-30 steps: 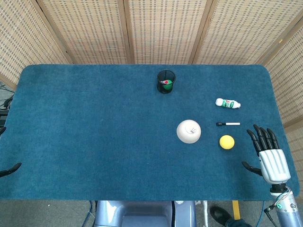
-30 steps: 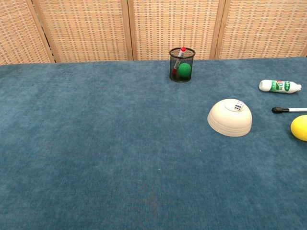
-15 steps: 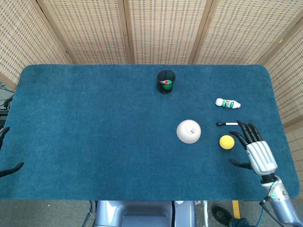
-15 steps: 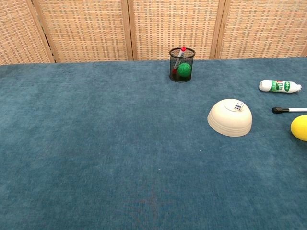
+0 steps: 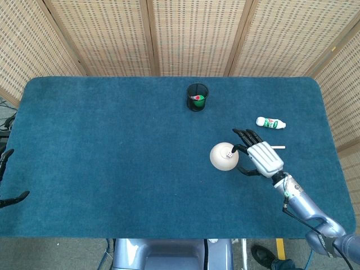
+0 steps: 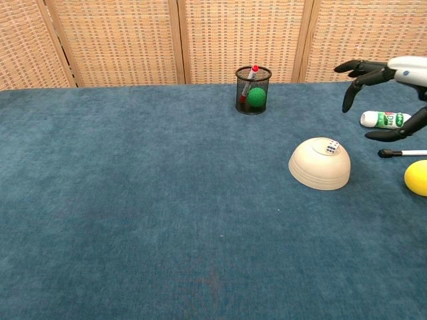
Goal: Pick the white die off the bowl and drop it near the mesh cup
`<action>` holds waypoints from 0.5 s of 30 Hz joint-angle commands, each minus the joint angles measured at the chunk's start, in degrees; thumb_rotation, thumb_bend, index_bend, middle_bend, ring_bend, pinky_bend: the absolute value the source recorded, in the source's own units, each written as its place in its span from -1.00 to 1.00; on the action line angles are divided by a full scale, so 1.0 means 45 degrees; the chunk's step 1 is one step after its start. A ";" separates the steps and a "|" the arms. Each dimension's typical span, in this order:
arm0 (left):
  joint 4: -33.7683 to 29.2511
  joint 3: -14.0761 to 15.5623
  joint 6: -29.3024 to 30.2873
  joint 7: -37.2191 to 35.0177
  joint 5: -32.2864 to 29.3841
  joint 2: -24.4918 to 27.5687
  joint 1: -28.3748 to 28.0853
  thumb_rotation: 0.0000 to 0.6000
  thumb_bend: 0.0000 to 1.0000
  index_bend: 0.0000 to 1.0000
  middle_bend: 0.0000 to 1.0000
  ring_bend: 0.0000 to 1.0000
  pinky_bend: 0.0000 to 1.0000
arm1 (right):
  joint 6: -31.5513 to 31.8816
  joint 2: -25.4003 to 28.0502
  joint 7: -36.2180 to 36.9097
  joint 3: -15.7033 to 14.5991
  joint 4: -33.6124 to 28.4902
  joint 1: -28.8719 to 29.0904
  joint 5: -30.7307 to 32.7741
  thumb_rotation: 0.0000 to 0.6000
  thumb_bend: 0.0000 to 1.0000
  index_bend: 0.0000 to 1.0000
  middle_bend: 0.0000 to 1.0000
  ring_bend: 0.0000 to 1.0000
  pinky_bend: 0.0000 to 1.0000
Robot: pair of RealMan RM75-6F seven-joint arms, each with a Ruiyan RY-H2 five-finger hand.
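A blue-carpeted table (image 5: 112,146) carries an upturned bowl (image 5: 223,159), mesh cup (image 5: 197,97), bottle (image 5: 270,122), pen (image 6: 402,153) and yellow ball (image 6: 416,177).

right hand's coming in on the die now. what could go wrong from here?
1. The small white die sits on the rounded base of the upturned cream bowl; a nudge from the open right hand may roll it off.
2. Pressing down could slide the bowl on the blue cloth.
3. The yellow ball and the black-capped white pen lie beside the hand's path and might get knocked.

Bright, even light; soft faint shadows, sharp focus, no glare.
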 commanded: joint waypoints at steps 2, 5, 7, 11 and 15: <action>0.0032 -0.0019 -0.0170 -0.0015 -0.0103 0.0008 -0.0078 1.00 -1.00 -1.00 -1.00 -1.00 -1.00 | -0.0734 -0.1060 -0.0345 0.0060 0.1272 0.0502 0.0305 1.00 -0.33 -0.25 -1.00 -1.00 -1.00; 0.0030 -0.0030 -0.0265 0.0021 -0.0185 0.0002 -0.0120 1.00 -1.00 -1.00 -1.00 -1.00 -1.00 | -0.0715 -0.1529 -0.0372 0.0077 0.1911 0.0599 0.0352 1.00 -0.33 -0.23 -1.00 -1.00 -1.00; 0.0041 -0.0043 -0.0339 0.0091 -0.0254 -0.0025 -0.0161 1.00 -1.00 -1.00 -1.00 -1.00 -1.00 | -0.0714 -0.1831 -0.0307 0.0057 0.2332 0.0682 0.0342 1.00 -0.33 -0.23 -1.00 -1.00 -1.00; 0.0035 -0.0054 -0.0473 0.0248 -0.0364 -0.0074 -0.0235 1.00 -1.00 -1.00 -1.00 -1.00 -1.00 | -0.0718 -0.2177 -0.0494 -0.0060 0.2960 0.0846 0.0172 1.00 -0.33 -0.21 -1.00 -1.00 -0.99; -0.0001 -0.0063 -0.0539 0.0428 -0.0465 -0.0128 -0.0279 1.00 -1.00 -1.00 -1.00 -1.00 -1.00 | -0.0517 -0.2535 -0.0820 -0.0160 0.3601 0.0955 -0.0031 1.00 -0.33 -0.19 -0.98 -1.00 -0.98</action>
